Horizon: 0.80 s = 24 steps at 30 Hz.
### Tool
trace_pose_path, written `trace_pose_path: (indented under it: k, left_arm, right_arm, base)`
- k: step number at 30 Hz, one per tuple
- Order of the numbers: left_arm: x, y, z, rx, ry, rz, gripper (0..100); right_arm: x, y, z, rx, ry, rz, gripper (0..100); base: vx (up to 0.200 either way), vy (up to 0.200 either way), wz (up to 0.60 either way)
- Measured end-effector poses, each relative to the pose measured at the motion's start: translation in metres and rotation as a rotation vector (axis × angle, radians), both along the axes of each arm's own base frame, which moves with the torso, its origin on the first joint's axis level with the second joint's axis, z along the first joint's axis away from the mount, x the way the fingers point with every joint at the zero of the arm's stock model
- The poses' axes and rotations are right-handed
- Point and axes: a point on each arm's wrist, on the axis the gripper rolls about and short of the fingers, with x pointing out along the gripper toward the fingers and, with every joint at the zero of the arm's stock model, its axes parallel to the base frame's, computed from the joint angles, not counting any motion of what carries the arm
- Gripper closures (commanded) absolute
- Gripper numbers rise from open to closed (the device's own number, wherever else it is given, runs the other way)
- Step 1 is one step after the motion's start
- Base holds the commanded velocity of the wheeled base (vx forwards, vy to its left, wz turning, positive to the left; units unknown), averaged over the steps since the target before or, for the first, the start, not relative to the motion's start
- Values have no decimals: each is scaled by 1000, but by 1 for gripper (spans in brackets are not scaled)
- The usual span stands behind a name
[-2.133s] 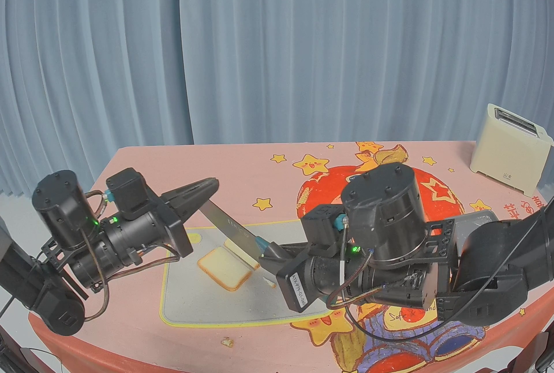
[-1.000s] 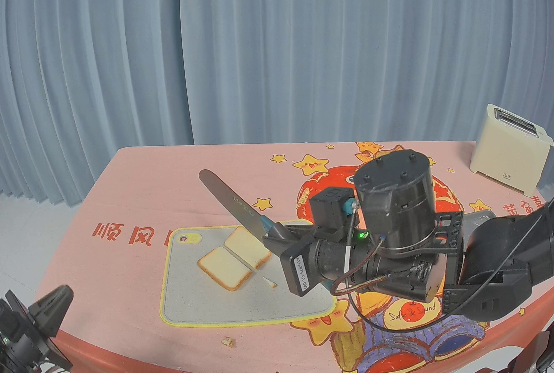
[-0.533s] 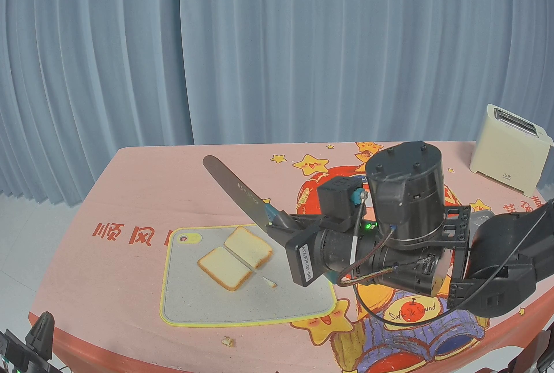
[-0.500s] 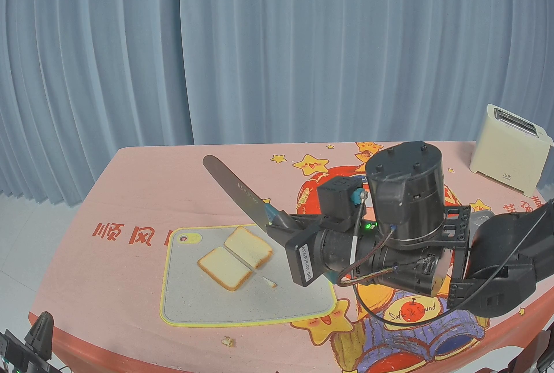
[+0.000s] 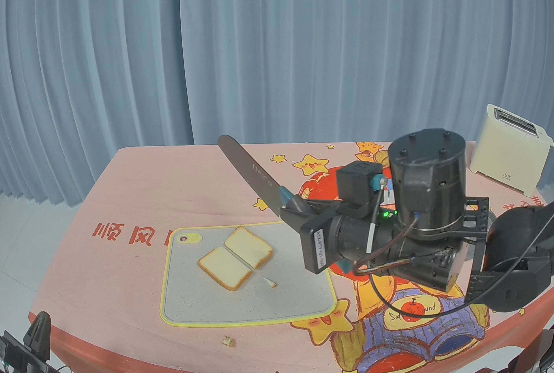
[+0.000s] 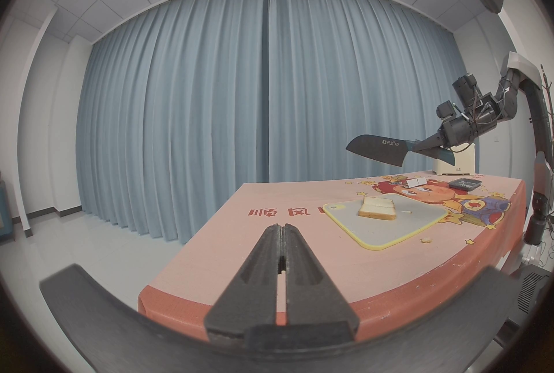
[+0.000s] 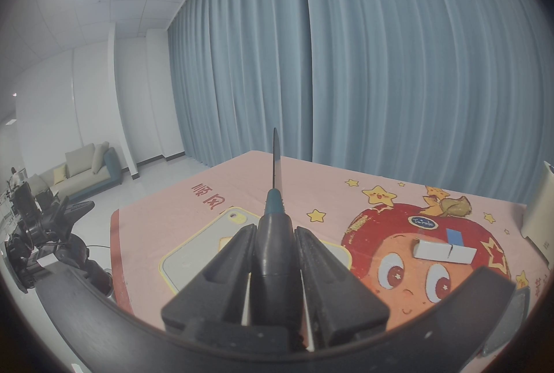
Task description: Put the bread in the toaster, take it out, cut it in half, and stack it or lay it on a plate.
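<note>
Golden-crusted bread halves (image 5: 235, 257) are lying mid-left on the cutting board (image 5: 190, 299), below-left of the right gripper (image 5: 292, 206) clamping the knife (image 5: 249, 169), blade pointing upper left; the left gripper (image 6: 282, 258), seemingly pinched empty, is sitting farther off, bottom-left.

— What does the right arm (image 5: 519, 258) look like?

— Matte black all over, in thick rounded shells. One joint housing (image 5: 428, 178) is a squat cylinder with small screw heads (image 5: 412, 136) ringing its flat top. Beside it sits a flat bracket (image 5: 478, 212) drilled with rows of holes.

— Any markings or wiring?

— A narrow white label (image 5: 319, 249) with dark print on the wrist flange, a green light (image 5: 388, 213), and a teal plug (image 5: 379, 182) on a small black box. Thin cables (image 5: 392, 244) loop loosely under the wrist.

— And the grippers?

— The right gripper (image 7: 274, 230) and the left gripper (image 6: 281, 230) match: black, wedge-shaped fingers (image 6: 257, 276) tapering to a point, each with shallow recessed pockets, on a broad black crossbar (image 6: 115, 305).
</note>
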Motion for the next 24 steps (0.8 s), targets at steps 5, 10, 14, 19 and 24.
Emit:
trace_pose_path:
  k: [5,10,14,19,24]
  left_arm:
    - [0,0,0,0,-1,1,100]
    - [0,0,0,0,-1,0,100]
    - [0,0,0,0,-1,0,100]
    - [0,0,0,0,-1,0,100]
    - [0,0,0,0,-1,0,100]
  right_arm:
    - [-12,-20,-2,-12,13,-26,100]
    - [-19,-46,3,8,16,-69,100]
    - [-23,-55,11,29,-1,-82,100]
    - [-26,-63,10,26,-2,-95,100]
    - [-28,-66,12,31,-6,-95,100]
  base:
    - [0,0,0]
    - [0,0,0]
    - [0,0,0]
    - [0,0,0]
    - [0,0,0]
